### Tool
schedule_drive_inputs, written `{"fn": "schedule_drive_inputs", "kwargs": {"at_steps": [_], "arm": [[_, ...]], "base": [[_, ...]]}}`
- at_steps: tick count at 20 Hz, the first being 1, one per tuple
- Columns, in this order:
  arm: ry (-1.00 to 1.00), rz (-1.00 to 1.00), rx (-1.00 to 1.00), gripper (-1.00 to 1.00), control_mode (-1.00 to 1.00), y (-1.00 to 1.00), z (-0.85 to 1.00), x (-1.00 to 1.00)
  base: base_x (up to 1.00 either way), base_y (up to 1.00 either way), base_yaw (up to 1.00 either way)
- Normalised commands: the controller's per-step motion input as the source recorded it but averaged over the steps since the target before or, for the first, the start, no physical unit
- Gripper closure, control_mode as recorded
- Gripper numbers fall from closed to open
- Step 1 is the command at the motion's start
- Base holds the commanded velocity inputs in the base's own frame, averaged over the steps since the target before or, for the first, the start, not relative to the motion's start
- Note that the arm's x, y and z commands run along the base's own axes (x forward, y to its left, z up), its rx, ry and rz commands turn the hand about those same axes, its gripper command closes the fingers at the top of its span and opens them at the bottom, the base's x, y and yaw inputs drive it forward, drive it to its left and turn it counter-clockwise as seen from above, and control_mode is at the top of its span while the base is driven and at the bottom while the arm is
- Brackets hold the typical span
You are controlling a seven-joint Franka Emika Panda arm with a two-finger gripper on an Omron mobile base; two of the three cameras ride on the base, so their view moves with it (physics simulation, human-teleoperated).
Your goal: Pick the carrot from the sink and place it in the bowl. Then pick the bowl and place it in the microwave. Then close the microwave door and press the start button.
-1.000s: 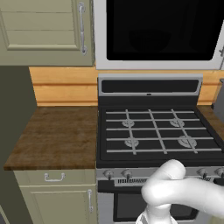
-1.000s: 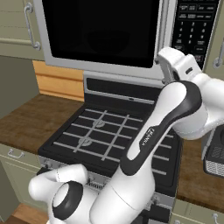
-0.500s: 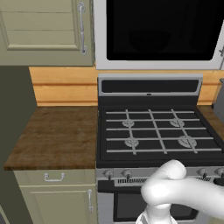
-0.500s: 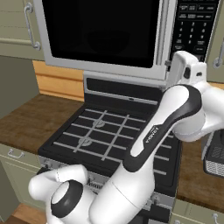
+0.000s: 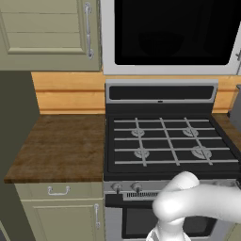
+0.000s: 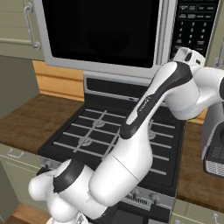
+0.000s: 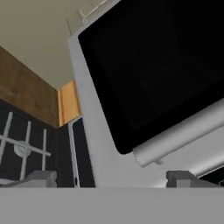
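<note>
The microwave door (image 5: 169, 33) stands shut, its black glass window (image 6: 100, 30) dark. Its long silver bar handle (image 6: 162, 30) runs down the right side, beside the black keypad (image 6: 194, 26). My hand is raised in front of the lower keypad, just right of the handle. In the hand view the gripper (image 7: 111, 179) is open, fingertips (image 7: 41, 177) wide apart, facing the door (image 7: 153, 65) and its handle (image 7: 183, 131), with nothing between them. The carrot and the sink are out of view. The bowl cannot be made out behind the dark glass.
A black gas stove (image 5: 169, 141) sits under the microwave. A wooden counter (image 5: 61, 146) lies to its left below beige cabinets (image 5: 47, 33). A grey appliance (image 6: 214, 144) stands on the counter at right. My white arm arches over the stove's right half.
My hand has slid a little to the right, from in front of the door handle toward the keypad. The door and the gripper's opening look the same.
</note>
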Motion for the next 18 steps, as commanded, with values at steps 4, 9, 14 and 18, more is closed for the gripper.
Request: {"fn": "schedule_drive_inputs", "kwargs": {"at_steps": [4,9,14,18], "arm": [[0.21,0.00,0.21,-1.00,-1.00,-0.54,0.00,0.45],[0.02,0.00,0.17,-1.00,-1.00,-0.24,-0.07,0.46],[-0.11,0.00,0.14,-1.00,-1.00,-0.10,-0.09,0.26],[-0.15,0.00,0.11,-1.00,-1.00,0.00,0.00,0.16]], "base": [[0.00,0.00,0.00],[0.00,0.00,0.00],[0.00,0.00,0.00],[0.00,0.00,0.00]]}}
